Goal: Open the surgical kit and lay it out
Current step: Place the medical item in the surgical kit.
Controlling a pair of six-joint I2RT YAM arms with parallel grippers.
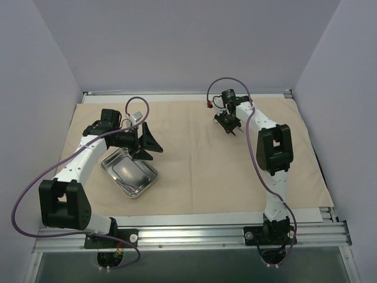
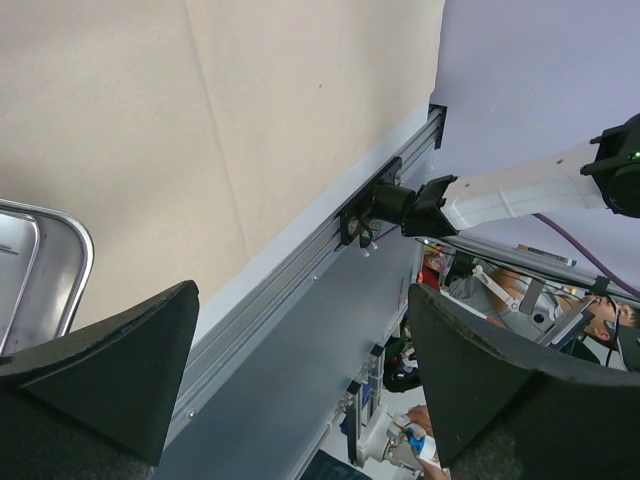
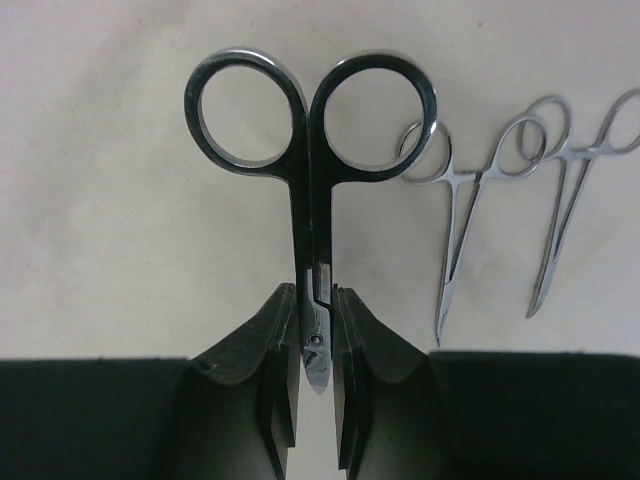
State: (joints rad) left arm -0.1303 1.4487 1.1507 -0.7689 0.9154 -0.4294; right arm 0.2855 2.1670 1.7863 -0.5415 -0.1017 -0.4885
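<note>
Near the surface's far edge, the right claw (image 3: 315, 310) clamps shiny steel scissors (image 3: 305, 200), lengthwise parallel beside two thin steel forceps (image 3: 448, 275).

Bare cloth (image 1: 200, 177) centre — tray (image 1: 125, 170) at left

1 overhead view looks down; 2 wrist views take in the cloth wrap (image 1: 200, 171) (shared by all 3).

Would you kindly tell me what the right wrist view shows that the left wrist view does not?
Right wrist only: the right claw shut on the scissors, and two forceps lying beside them. Left wrist only: the open left claw and the rim of the steel tray. Both: the beige cloth wrap.
</note>
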